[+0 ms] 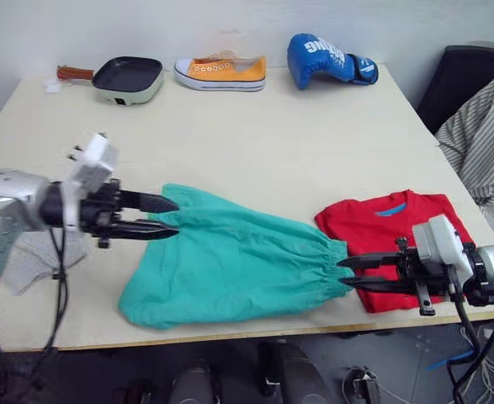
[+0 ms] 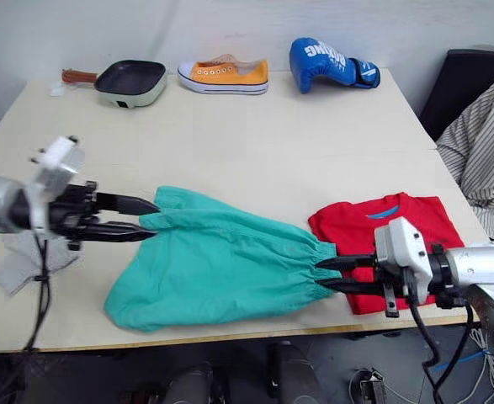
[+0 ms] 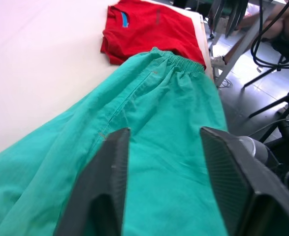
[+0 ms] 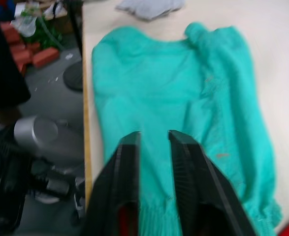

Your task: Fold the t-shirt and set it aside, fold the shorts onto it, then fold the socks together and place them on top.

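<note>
Table [image 1: 255, 135] with shorts [image 1: 230, 269], t-shirt [image 1: 381, 227], pan [image 1: 127, 78].

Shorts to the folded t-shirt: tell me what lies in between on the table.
Nothing visible does. The shorts lie flat with their waistband end next to the folded t-shirt, and no other object lies between them. The right gripper is at that waistband, the left gripper at the leg end. The socks lie off to the left.

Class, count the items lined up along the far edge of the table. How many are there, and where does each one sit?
3. A small frying pan on the robot's left, an orange sneaker in the middle, and a blue boxing glove on the right. Nothing seems hidden behind them.
</note>
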Controlling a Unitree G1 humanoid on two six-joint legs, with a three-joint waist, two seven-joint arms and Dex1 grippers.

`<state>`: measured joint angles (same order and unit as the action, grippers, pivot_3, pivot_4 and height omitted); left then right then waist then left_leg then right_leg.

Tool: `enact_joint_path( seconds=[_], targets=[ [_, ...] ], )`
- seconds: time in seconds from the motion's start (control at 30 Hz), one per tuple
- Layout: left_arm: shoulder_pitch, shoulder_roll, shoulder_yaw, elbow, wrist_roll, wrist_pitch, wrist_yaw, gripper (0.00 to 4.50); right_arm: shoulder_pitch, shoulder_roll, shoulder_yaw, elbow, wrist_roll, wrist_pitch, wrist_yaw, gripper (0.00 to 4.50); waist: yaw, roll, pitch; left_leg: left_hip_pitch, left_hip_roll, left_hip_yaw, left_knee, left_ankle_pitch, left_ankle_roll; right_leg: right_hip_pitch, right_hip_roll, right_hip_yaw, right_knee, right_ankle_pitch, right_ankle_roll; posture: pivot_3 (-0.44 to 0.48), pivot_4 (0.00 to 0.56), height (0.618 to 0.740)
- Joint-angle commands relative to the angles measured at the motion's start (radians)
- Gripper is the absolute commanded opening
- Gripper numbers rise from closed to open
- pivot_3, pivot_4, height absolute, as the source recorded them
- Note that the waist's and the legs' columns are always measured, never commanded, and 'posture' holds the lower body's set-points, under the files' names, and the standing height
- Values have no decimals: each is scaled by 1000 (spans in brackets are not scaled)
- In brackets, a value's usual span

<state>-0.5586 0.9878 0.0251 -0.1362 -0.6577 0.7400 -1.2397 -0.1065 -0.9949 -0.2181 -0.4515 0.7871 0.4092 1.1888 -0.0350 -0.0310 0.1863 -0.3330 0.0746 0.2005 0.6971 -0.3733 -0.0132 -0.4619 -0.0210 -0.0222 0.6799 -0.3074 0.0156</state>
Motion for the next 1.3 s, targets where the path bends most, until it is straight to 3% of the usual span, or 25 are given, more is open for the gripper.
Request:
enact_joint_path(
  seconds=[0.03, 0.13, 0.27, 0.4, 0.57, 0.77, 0.87, 1.07, 1.2, 1.3],
  targets=[
    [-10, -61, -117, 59, 168, -153, 28, 1073, -79, 62, 119, 14, -107, -11, -63, 0, 0, 0, 0, 0, 0, 0, 0, 0, -1, 0, 1, 0, 0, 0, 0, 0, 150, 740],
    [-17, -116, -205, 138, 298, -261, 47, 80, -144, 137, 280, 71, -281, -52, -110, 0, 4, 0, 0, -1, 1, 0, 0, 0, -2, -1, 4, 2, 0, -1, -1, 0, 150, 740],
    [-67, -203, -244, 344, 449, -433, 138, 34, -218, 228, 441, 214, -541, -186, -185, 0, 4, 0, 0, -2, 3, 1, 1, 0, -2, -3, 6, 3, -1, -1, -1, 0, 150, 740],
    [-135, -272, -199, 493, 482, -490, 200, 34, -246, 297, 424, 277, -600, -181, -277, 0, 7, 0, 0, -2, 6, 2, 2, 0, -2, -3, 6, 4, 0, 0, -1, 0, 150, 740],
    [-141, -272, -157, 587, 489, -530, 189, 34, -223, 317, 375, 265, -570, -142, -285, 0, 4, 0, 0, -2, 8, 2, 1, 0, -2, -3, 7, 3, 0, -1, -1, 0, 150, 740],
    [-70, -242, -136, 636, 526, -576, 199, 34, -361, 377, 506, 482, -714, -362, -226, 0, -9, 0, 0, 0, 8, 4, 1, 0, -4, -3, 9, 4, 1, 0, -2, 0, 150, 740],
    [-6, -195, -107, 608, 528, -572, 189, 34, -468, 399, 610, 632, -825, -587, -156, 0, -28, 0, -1, 2, 8, 5, 1, 0, -5, -3, 9, 5, 3, -1, -3, 0, 150, 740],
    [140, -85, -11, 455, 478, -524, 148, 34, -572, 461, 668, 770, -851, -826, -73, 0, -53, 0, -1, 11, 12, 6, -5, 0, -10, -1, 9, 7, 8, -5, -9, 0, 150, 740],
    [199, -59, 70, 260, 348, -403, 95, 34, -595, 461, 623, 767, -825, -819, -70, 0, -51, 0, -1, 12, 12, 6, -7, 1, -11, -2, 9, 7, 9, -6, -11, 0, 150, 740],
    [165, -61, 91, 129, 251, -291, 77, 34, -565, 437, 539, 637, -711, -660, -61, 0, -43, 0, -1, 10, 12, 5, -6, 1, -11, -3, 9, 7, 9, -6, -10, 0, 150, 740]
  ],
)
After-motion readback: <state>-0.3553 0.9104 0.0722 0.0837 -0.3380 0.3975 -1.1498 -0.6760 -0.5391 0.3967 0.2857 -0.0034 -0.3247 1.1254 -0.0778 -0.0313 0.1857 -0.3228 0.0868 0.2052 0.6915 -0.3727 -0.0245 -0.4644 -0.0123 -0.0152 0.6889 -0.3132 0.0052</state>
